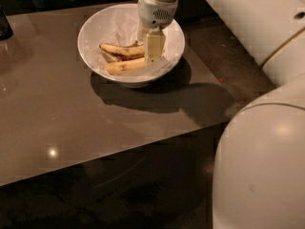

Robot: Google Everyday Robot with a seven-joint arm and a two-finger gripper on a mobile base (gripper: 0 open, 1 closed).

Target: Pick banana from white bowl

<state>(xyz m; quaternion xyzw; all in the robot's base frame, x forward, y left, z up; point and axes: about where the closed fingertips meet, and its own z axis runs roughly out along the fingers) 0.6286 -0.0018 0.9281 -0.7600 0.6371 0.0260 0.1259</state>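
The white bowl (97,20) stands on the brown table, at its far side. Two bananas lie in it. The pale, fairly straight banana (125,67) lies nearer the front. The more curved banana (119,50) with dark streaks lies just behind it. My gripper (150,56) reaches down into the bowl from above, at the right ends of both bananas. Its fingers are open, and the broad cream front finger (154,44) hides those ends. It holds nothing.
The brown glossy table (71,123) has its front edge near the bottom and its right edge by the dark floor (224,46). A dark object (5,25) stands at the table's far left. The robot's white arm (257,27) and body (262,171) fill the right side.
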